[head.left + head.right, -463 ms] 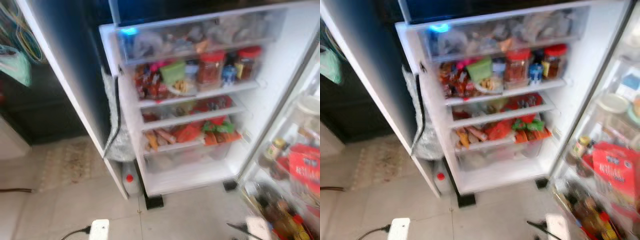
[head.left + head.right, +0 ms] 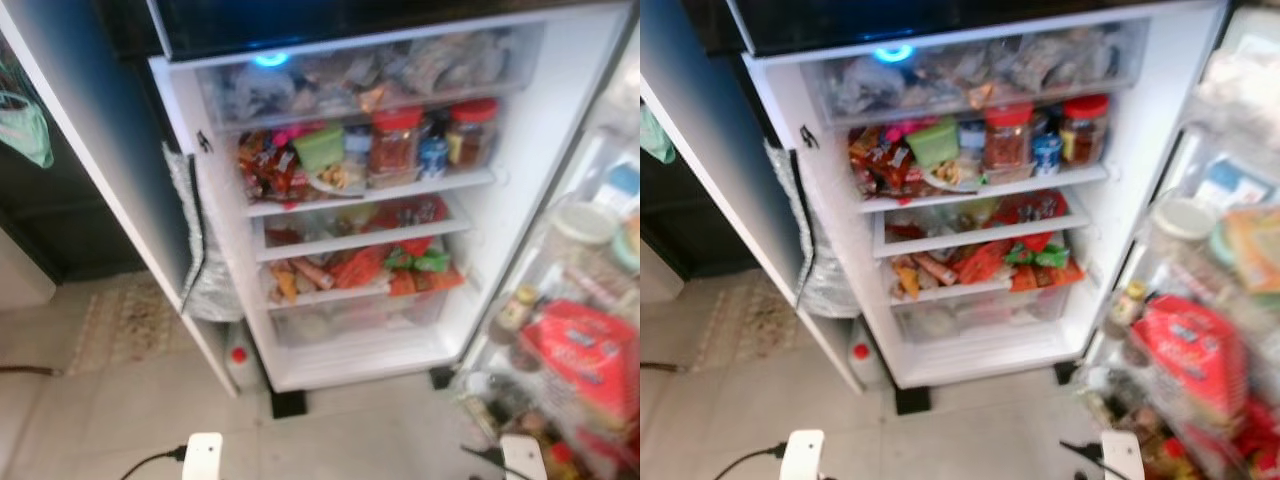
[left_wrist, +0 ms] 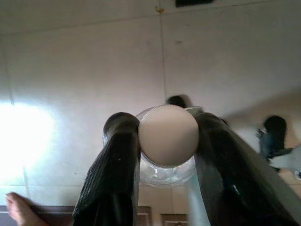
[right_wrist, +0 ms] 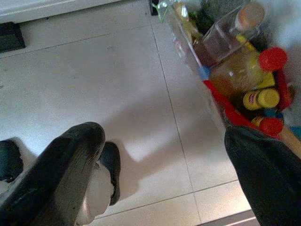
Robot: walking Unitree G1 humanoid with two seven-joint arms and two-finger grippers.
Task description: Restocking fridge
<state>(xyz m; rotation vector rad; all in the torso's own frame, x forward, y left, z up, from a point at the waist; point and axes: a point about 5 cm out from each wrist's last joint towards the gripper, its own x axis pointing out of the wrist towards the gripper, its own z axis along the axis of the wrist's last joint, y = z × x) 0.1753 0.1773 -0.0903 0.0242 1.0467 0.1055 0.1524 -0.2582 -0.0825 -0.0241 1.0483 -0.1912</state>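
Note:
The fridge stands open in front of me. Its shelves are packed: a clear drawer of bags at the top, red-lidded jars and snack packets below, and more packets lower down. In the left wrist view my left gripper is shut on a clear glass jar with a beige lid, held above the tiled floor. My right gripper hangs open over the tiles beside the fridge door's bottom shelf, nothing between its fingers.
The open door on the right holds a red package, jars, and yellow and red-capped bottles low down. A white red-capped bottle stands on the floor left of the fridge, near a rug. A person's bare foot is on the floor.
The whole picture has shifted, so the fridge now sits further left and the door fills more of the right side. That is the camera moving. Both arms stay low.

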